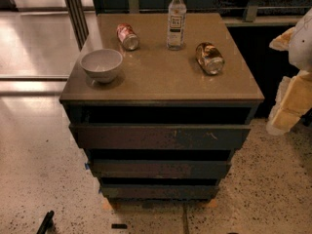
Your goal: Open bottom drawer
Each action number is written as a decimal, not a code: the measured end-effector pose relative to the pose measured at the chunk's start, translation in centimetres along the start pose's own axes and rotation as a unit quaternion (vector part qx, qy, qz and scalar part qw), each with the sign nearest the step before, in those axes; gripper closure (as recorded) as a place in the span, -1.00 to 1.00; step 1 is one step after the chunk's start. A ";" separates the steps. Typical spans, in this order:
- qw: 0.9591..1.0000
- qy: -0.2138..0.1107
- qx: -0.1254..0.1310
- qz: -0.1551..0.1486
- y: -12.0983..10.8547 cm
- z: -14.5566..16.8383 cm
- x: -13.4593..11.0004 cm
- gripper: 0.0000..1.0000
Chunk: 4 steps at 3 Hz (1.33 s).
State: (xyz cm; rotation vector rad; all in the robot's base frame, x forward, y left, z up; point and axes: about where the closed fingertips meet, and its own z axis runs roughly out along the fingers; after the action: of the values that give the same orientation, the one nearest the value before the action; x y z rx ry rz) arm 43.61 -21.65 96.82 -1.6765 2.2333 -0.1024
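Note:
The bottom drawer [158,191] is the lowest and narrowest of three dark brown flat fronts on the cabinet, just above the floor. Its front sits about in line with the cabinet face, and none of its inside shows. Above it are the mid-width drawer front [158,169] and the widest front with pale scratches [161,136]. My gripper [292,101], with white and tan arm parts, hangs at the right edge of the view. It is to the right of the cabinet and higher than the cabinet top, well apart from the bottom drawer and touching nothing.
On the cabinet top [156,77] stand a white bowl [101,65], a clear bottle [176,19], a red can on its side [127,36] and a brown can on its side [209,57]. Speckled floor [44,179] lies in front. A dark object [46,222] lies at the bottom left.

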 end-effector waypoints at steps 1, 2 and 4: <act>0.997 -0.037 -0.006 0.060 2.3 3.4 1.3 -1.00; 0.987 -0.082 -0.025 0.134 5.5 8.9 2.4 -1.00; 0.970 -0.125 -0.066 0.196 7.9 20.3 1.4 -1.00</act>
State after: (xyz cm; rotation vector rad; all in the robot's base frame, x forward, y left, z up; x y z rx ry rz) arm 42.43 -17.67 75.36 -1.1942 2.3621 0.3437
